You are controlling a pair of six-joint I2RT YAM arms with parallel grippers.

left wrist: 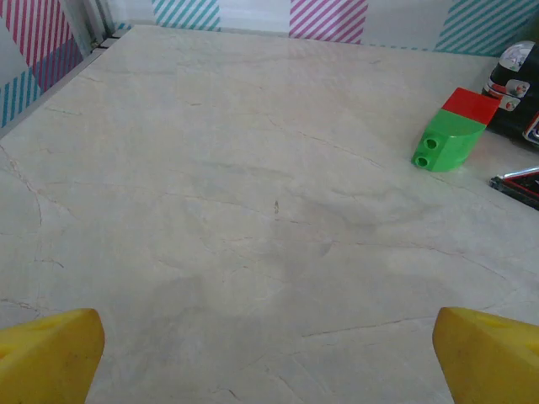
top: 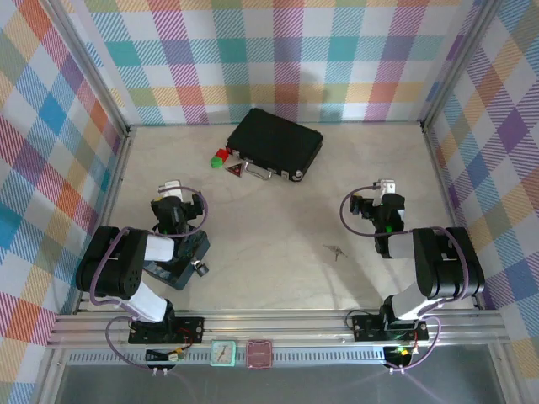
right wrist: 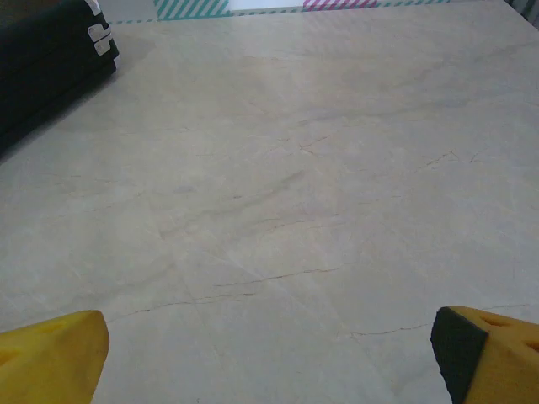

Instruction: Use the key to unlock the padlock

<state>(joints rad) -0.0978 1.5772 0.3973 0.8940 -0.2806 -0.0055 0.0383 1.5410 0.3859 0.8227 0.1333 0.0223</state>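
The key (top: 336, 250), a thin wiry grey piece, lies on the pale table in front of the right arm's base. The padlock (top: 200, 267) is a tiny silvery lump beside the left arm, touching a blue tin (top: 173, 271) partly hidden under that arm. My left gripper (top: 174, 190) (left wrist: 269, 362) is open; its yellow fingertips (left wrist: 46, 353) stand wide apart over bare table. My right gripper (top: 386, 190) (right wrist: 269, 362) is open too, with bare table between its fingertips (right wrist: 50, 353). Neither gripper touches the key or the padlock.
A black case (top: 275, 143) (right wrist: 42, 59) lies at the back centre, silver latches (top: 255, 173) facing the arms. A red block (left wrist: 472, 105) and a green block (left wrist: 446, 139) sit at its left corner. Checkered walls enclose the table.
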